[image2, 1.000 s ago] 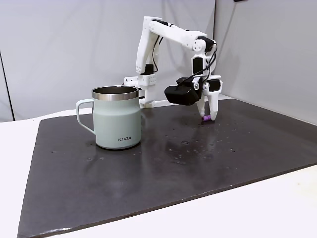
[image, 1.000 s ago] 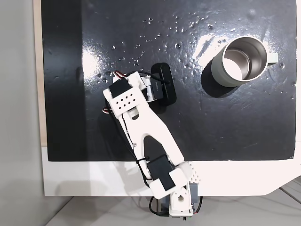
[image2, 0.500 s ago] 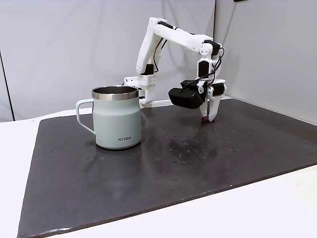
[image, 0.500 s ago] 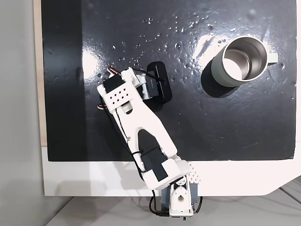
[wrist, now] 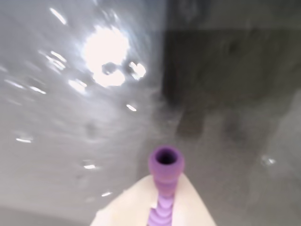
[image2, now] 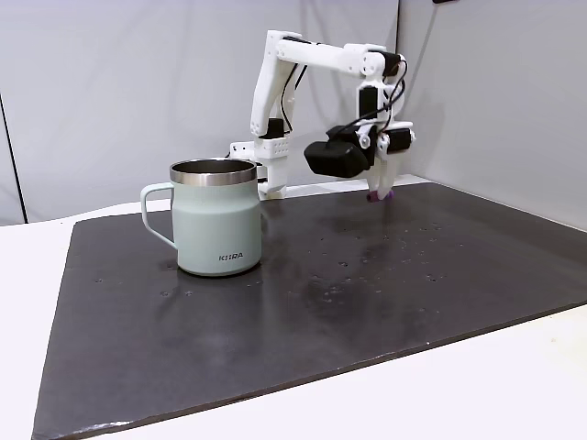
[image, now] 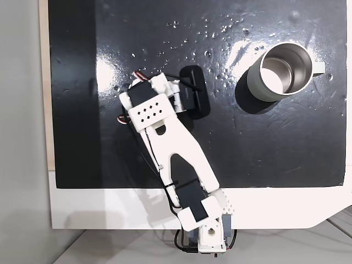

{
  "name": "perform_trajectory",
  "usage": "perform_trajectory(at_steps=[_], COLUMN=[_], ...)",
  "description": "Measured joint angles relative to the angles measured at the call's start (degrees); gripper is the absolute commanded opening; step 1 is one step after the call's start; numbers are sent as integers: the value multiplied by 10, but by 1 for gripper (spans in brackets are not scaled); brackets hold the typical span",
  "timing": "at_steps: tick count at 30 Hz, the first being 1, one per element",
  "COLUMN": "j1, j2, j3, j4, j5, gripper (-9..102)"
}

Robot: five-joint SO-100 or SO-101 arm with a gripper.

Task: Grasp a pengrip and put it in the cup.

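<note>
Purple item: the pengrip (wrist: pixel 164 181) sits pinched between the two pale fingers (wrist: pixel 124 207), its open end poking out past the tips in the wrist view.
Jaws: clenched on the pengrip; the ribbed body runs back between the fingers.
Gripper: the gripper (image2: pixel 380 188) hangs above the mat (image2: pixel 367 293), with a lilac speck at its tip in the side fixed view; clear air shows under it.
Pengrip position: off the mat, carried, well apart from the cup (image2: pixel 217 218).
Cup: upright on the mat, handle toward the left in the side fixed view; the steel inside looks empty in the top fixed view (image: pixel 285 69).
Arm: the arm (image: pixel 165 137) reaches from its base at the lower edge of the top fixed view; its wrist sits left of the cup, with bare mat between.
Done: grasp and lift, judging from the hold and the gap under the tip.
Left: carry across to the cup, centre over the mouth, let go.
Progress estimate: roughly half.
Risk: the pengrip is small and rubbery; it may cling to a finger at release.
Wrist view: blurred, mat glare behind.
</note>
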Motion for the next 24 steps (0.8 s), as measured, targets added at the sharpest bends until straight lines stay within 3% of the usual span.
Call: perform_trajectory(at_steps=[13,24], j1=[207,398], j2=[140,139], j3=[-99,-200], j4=[139,160], j5=[-188,-351], gripper=[0,0])
